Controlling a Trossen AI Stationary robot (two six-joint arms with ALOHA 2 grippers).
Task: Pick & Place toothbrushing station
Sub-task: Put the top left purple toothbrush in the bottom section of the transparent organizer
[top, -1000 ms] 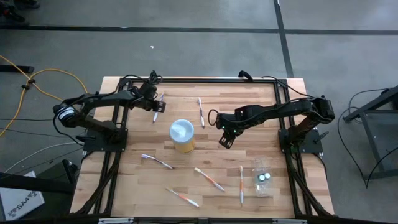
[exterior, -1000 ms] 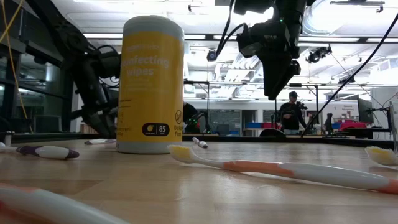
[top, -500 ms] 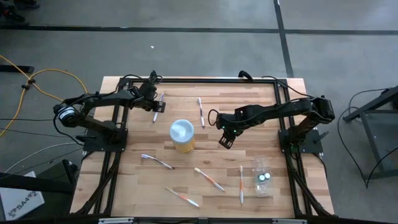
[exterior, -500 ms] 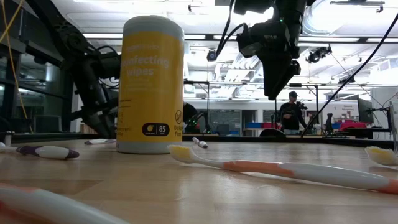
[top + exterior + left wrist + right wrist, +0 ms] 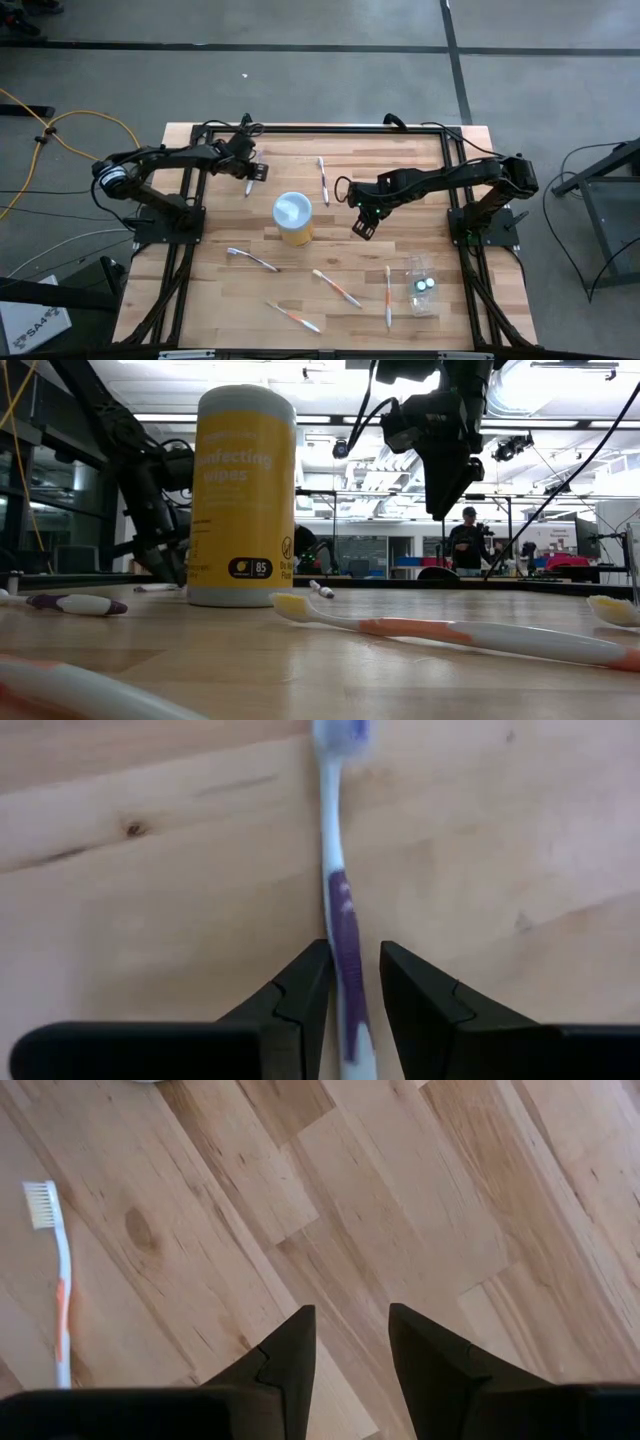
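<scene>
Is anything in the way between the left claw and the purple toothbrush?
No. The left gripper already has its fingers on either side of the purple toothbrush, with only bare table around it.

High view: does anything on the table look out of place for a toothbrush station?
Yes: a yellow canister of disinfecting wipes stands upright mid-table among scattered toothbrushes. The clear holder cup lies on its side, two white-topped bottles inside it.
</scene>
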